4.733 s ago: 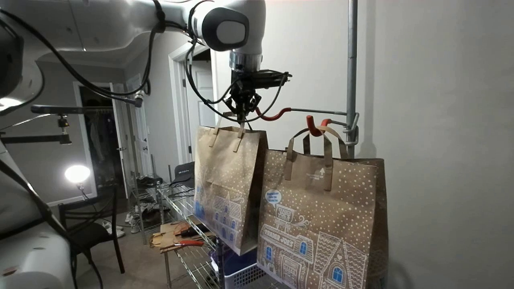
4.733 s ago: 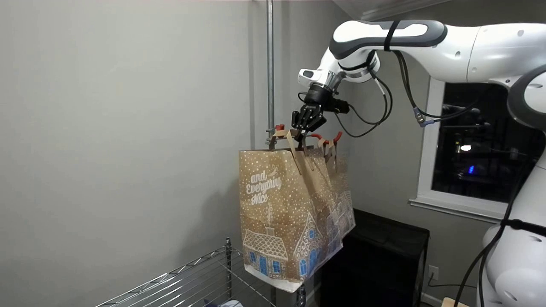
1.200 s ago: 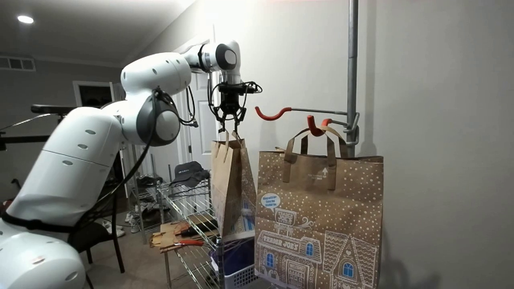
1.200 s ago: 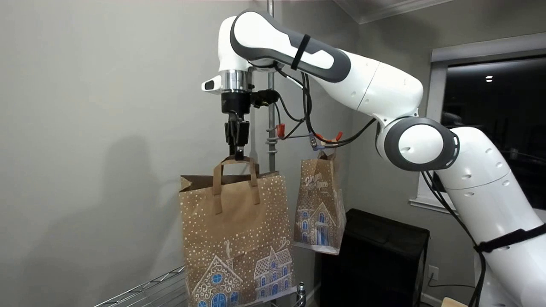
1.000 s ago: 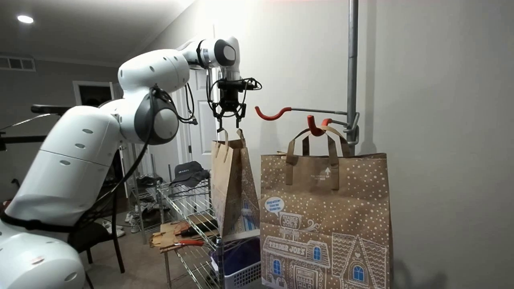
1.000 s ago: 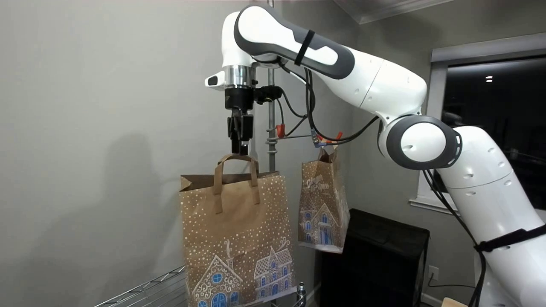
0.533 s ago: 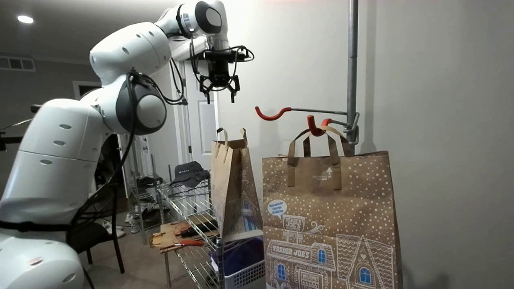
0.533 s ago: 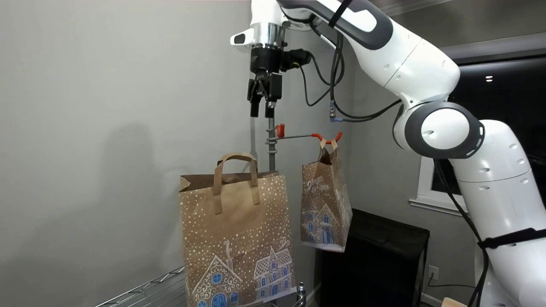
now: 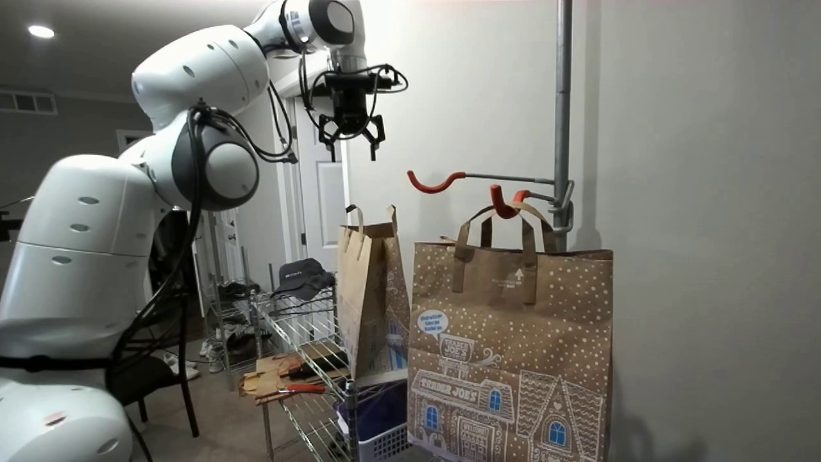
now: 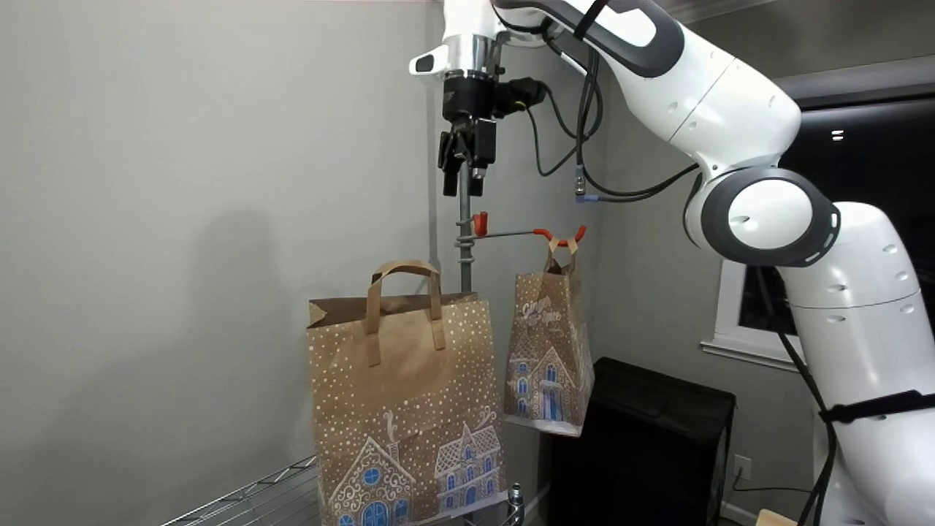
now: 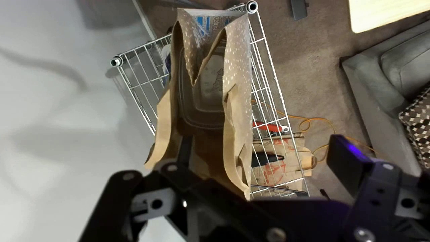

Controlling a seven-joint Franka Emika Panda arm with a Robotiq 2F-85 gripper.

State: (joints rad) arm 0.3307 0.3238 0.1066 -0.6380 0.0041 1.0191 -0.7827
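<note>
- The claw (image 9: 353, 158) is released: its two fingers (image 9: 373, 152) are spread wide apart and point straight down, with only air between them.
- Below the claw, with a clear gap, a brown paper bag (image 10: 409, 394) stands upright on a wire shelf (image 10: 256, 493); in the wrist view its mouth faces up toward the claw.
- The paper handles (image 10: 372, 314) of that bag rise toward the claw from either side of the mouth, ending well short of the fingers.
- Inside the bag, deeper down from the claw, a clear plastic tub (image 11: 210, 80) shows.
- Lower than the claw and off to its side, a second bag (image 9: 507, 353) hangs by its handles from a red hook (image 9: 497, 196), well apart from the claw in both exterior views.
- Nearer to the claw and somewhat lower, another red hook (image 9: 436, 186) shows in an exterior view, reaching out from a metal pole (image 9: 562, 96).
- Far below the claw are a white basket (image 9: 391, 443) and a dark cap (image 9: 301, 277).
- In the wrist view, brown paper (image 11: 285, 173) with red print and a red tool handle (image 11: 268, 126) lie well below the claw, with a grey couch (image 11: 369, 80) farther off.
</note>
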